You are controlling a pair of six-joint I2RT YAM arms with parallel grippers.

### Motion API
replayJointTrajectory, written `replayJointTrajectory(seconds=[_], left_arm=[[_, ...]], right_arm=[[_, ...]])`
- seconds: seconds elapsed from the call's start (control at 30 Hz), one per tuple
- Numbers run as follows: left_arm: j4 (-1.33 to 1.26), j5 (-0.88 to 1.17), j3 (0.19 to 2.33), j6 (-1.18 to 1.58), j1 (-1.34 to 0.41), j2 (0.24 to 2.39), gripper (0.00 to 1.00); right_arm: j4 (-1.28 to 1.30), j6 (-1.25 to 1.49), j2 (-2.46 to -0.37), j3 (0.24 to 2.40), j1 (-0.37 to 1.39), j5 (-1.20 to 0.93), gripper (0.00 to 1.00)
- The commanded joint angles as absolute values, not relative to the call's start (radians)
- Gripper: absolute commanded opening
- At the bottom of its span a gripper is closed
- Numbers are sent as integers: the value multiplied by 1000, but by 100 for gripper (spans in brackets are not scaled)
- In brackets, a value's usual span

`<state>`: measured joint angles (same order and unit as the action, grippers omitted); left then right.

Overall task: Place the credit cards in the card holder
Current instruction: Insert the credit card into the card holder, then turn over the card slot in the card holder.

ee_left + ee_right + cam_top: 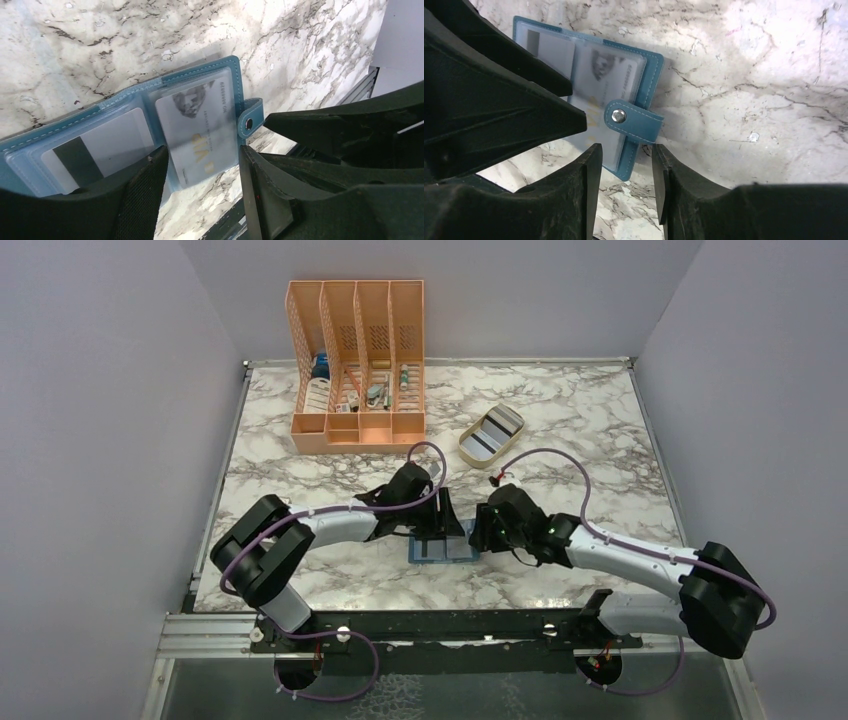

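Marble-patterned table (560, 440) inside pale lilac walls (90, 440) bears the open card holder (450, 552)

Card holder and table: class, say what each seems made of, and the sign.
Card holder: probably faux leather, matte teal, stitched edges; clear plastic sleeves, cards showing through. Table: marble-look, grey-veined white, slightly glossy; stone or laminate unclear.

The black 2-finger left gripper (202, 160) and right gripper (626, 155) are closely flanking the unfolded teal-blue card holder (443, 550). The orange slotted file rack (357, 430) and beige oval tray (468, 450) are standing well behind, leaving bare marble tabletop (600, 420) passable on the right.
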<state>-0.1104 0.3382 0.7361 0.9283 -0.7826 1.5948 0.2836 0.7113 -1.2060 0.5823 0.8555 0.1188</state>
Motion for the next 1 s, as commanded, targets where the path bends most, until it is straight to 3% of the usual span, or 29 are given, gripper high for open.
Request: replayJointTrajectory(seconds=[0.0, 0.5, 0.97], left_arm=[[-49, 298, 768, 913, -773, 1560, 57], [50, 245, 742, 871, -697, 1443, 56], [-66, 510, 604, 875, -470, 1326, 56]], right_arm=[[335, 651, -1219, 659, 855, 177, 43], [307, 679, -1202, 683, 856, 93, 42], [99, 775, -1333, 711, 881, -80, 29]])
